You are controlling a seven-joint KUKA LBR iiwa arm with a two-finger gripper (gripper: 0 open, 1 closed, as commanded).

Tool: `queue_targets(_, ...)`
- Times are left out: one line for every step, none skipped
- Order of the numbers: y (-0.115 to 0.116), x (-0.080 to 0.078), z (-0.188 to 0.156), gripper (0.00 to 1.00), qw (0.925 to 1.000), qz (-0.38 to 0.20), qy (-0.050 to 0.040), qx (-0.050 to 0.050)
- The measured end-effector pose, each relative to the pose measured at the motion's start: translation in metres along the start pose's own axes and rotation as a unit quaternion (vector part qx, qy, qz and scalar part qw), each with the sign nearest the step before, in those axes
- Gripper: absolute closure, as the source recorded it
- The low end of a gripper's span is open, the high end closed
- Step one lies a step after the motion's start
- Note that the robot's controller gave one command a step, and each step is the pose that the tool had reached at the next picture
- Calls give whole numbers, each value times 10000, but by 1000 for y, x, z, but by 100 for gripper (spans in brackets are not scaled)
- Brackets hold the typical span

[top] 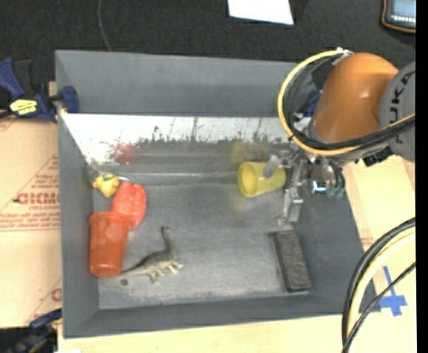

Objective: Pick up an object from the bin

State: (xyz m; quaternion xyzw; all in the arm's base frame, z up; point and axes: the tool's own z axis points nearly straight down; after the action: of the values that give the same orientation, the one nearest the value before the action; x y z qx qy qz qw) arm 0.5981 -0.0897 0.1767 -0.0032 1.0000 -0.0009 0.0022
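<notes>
While the gripper [293,197] hangs just beside the yellow cup [254,179], you cannot tell its jaws' state; the pick looks undone.

Tool [293,206] sits at the right side of grey metal bin [199,87], just beside a yellow plastic cup [254,179] lying on its side near the back wall. Dark grey rectangular block [292,260] along right wall. Orange plastic cup [107,243] and brown toy lizard [155,260] front-left.
</notes>
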Motion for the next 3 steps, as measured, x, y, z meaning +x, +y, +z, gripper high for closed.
queue_targets(15,10,91,0,9993,370,46,-11)
queue_targets(14,15,95,0,9980,626,-37,-1)
queue_targets(13,19,69,0,9970,777,-63,4)
